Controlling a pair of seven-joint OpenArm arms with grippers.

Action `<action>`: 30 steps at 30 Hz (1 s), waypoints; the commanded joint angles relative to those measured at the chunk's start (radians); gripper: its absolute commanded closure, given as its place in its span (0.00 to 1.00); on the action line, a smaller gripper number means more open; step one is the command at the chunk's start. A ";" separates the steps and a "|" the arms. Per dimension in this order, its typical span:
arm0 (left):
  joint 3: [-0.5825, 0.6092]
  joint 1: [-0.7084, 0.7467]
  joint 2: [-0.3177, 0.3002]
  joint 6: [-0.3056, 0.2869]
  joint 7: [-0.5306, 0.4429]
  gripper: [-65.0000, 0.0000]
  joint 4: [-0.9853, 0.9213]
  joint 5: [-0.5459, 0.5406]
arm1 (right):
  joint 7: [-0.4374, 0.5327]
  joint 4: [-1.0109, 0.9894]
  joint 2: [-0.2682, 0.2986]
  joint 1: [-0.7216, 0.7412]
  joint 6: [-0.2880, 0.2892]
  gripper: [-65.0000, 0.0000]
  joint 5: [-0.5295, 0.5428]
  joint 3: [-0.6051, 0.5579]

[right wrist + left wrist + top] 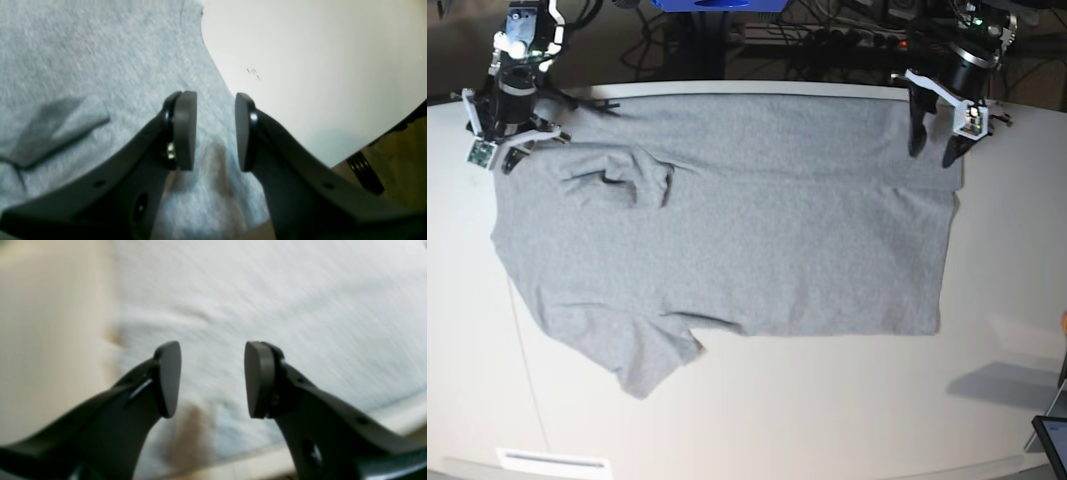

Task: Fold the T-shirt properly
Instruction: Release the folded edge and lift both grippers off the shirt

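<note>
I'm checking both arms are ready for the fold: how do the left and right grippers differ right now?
The left gripper hangs at the T-shirt's hem corner, where the cloth lies flat; the right gripper hangs at the sleeve end, beside a bunched fold. The left gripper's jaws stand wider apart than the right's. Both are open, holding nothing, above the shirt's far edge.

The left wrist view is smeared: the T-shirt [267, 300] weave blurs. A brown smudge [190, 436] beside it can't be identified.
</note>
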 commanded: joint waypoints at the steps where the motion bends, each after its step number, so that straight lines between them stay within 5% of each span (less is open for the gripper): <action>1: -0.033 -0.003 -0.005 0.006 0.002 0.54 0.034 -0.017 | 0.031 0.026 0.009 0.021 -0.002 0.71 -0.011 0.004; 5: -0.122 -0.112 0.007 0.006 0.193 0.54 0.066 -0.020 | 0.031 0.027 0.010 0.067 0.029 0.71 -0.009 0.003; 10: -0.234 -0.274 0.048 0.006 0.376 0.54 0.071 -0.014 | -0.110 0.024 0.010 0.187 0.262 0.71 -0.009 0.010; 15: -0.246 -0.336 0.045 0.002 0.402 0.54 0.069 -0.012 | -0.305 0.024 0.039 0.357 0.418 0.71 -0.012 0.013; 20: -0.246 -0.380 0.041 -0.008 0.399 0.54 0.057 -0.012 | -0.438 0.006 0.095 0.515 0.452 0.71 -0.009 0.013; 25: -0.246 -0.468 -0.010 -0.202 0.399 0.54 -0.009 -0.012 | -0.478 -0.096 0.133 0.641 0.461 0.71 0.000 0.047; 30: -0.242 -0.530 -0.071 -0.264 0.399 0.54 -0.127 -0.012 | -0.524 -0.329 0.144 0.805 0.690 0.71 0.106 0.267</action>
